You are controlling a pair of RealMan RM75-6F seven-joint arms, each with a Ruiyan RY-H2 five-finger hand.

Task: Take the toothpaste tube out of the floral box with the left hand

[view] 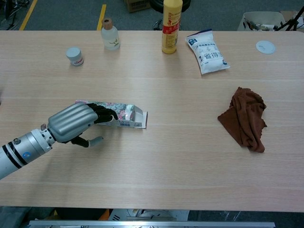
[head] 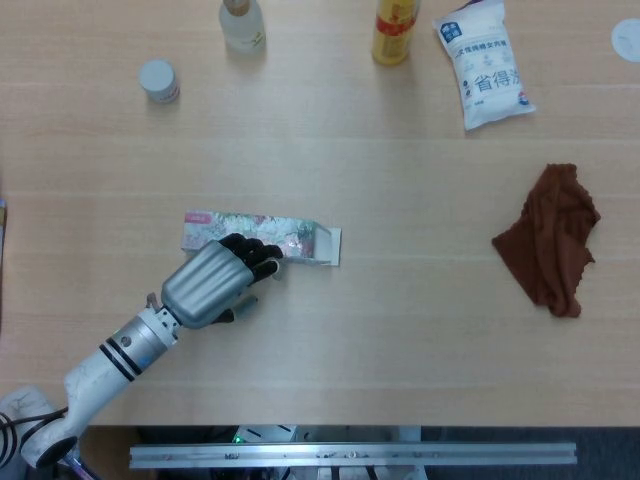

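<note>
1. Pale wood surface (head: 400, 330) fills both views in front of you, and at its far edge in the chest view you can see a grey floor.
2. Your left robot hand (head: 212, 282) (view: 72, 123) is low on the surface, with its metal back turned up and its dark fingers (head: 262, 254) bent forward.
3. The fingers lie on the near long side of the floral box (head: 262, 236) (view: 121, 114), about at its middle. You can tell from both views that they do not clamp the box but only rest or press against it.
4. The floral box lies flat just beyond the fingertips. Its length runs across the robot hand, and its open end with a white flap (head: 331, 246) (view: 140, 117) points to the right of the hand.
5. The toothpaste tube does not show outside the box; what is inside the open end you cannot make out.
6. Your right robot hand is not seen in any view.
7. Far beyond the left robot hand, at the back of the surface, stand a small white jar (head: 158, 80) (view: 74, 55) and a clear bottle (head: 241, 24) (view: 109, 35).
8. More to the right of these are a yellow bottle (head: 395, 32) (view: 171, 26) and a white bag with blue print (head: 483, 66) (view: 206, 51), which lies flat.
9. Well apart to the right of the robot hand lies a crumpled brown cloth (head: 553, 238) (view: 244, 118).
10. A small white disc (head: 627, 38) (view: 265, 46) lies at the far right corner.
</note>
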